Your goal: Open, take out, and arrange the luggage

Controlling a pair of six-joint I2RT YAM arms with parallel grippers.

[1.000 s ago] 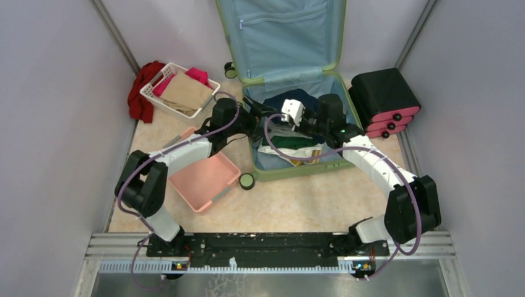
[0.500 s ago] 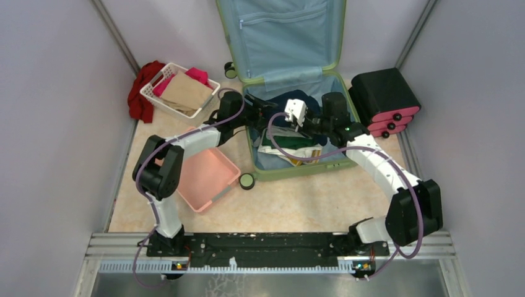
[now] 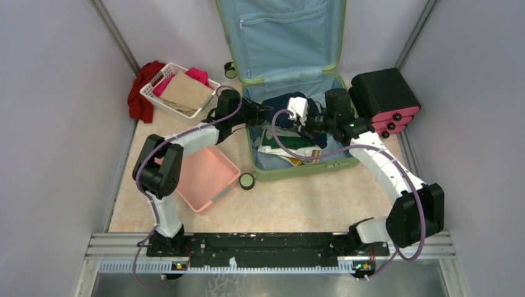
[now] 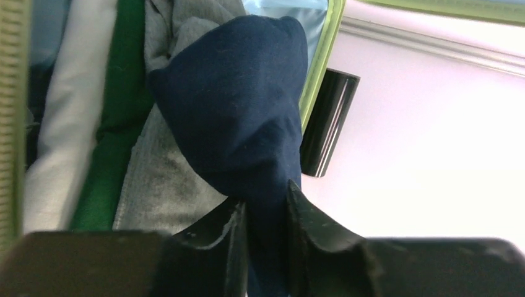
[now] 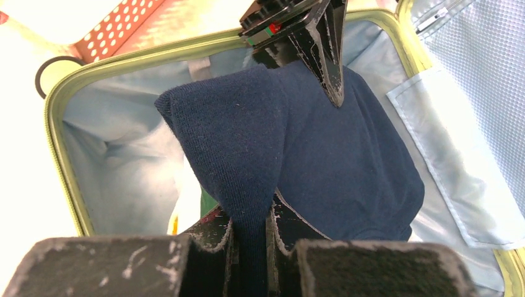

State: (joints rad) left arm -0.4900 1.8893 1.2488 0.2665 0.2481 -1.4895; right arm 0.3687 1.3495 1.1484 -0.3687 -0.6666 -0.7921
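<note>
The luggage (image 3: 282,37) is a sage-green suitcase lying open, its blue-lined lid leaning on the back wall. A navy garment (image 3: 290,101) sits on top of the clothes inside. My left gripper (image 3: 263,112) reaches in from the left and is shut on one fold of the navy garment (image 4: 241,111); its fingers (image 4: 297,216) pinch the cloth. My right gripper (image 3: 309,122) is shut on another fold of the navy garment (image 5: 334,148). In the right wrist view the left fingers (image 5: 325,55) show above the cloth. Green, white and grey clothes (image 3: 288,145) lie underneath.
A pink basket (image 3: 204,176) lies left of the suitcase. A white basket (image 3: 179,90) with tan and pink cloth and a red cloth (image 3: 141,93) are at the back left. Black-and-pink stacked cases (image 3: 384,99) stand right. A caster wheel (image 3: 247,180) juts at the suitcase's near corner.
My left arm stretched into the suitcase and its jaws closed on the navy garment. My right gripper shifted slightly right, still holding the same garment.
</note>
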